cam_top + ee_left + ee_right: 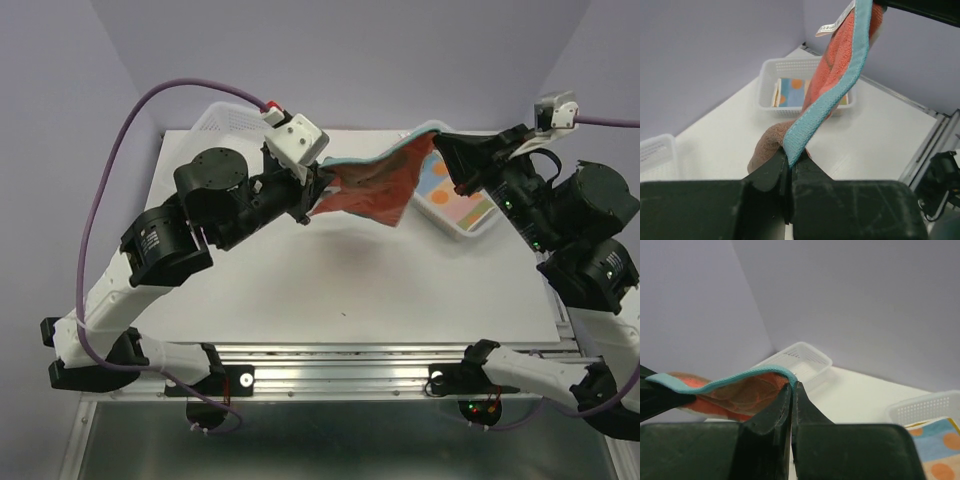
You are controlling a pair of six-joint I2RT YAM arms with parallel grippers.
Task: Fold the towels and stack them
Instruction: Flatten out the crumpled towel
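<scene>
Left pincer (pixel 312 190) and right pincer (pixel 447 150) each clamp one end of the orange towel (pixel 372 185), stretched above the table (pixel 350 285) toward 12 o'clock.

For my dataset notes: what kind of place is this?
Likely a robotics lab cell, not a home: a white table boxed in by plain lavender walls, a left arm and right arm mounted on a metal rail, holding one towel.

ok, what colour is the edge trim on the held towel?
Light teal trim on an orange-red towel; clearest in the left wrist view.
</scene>
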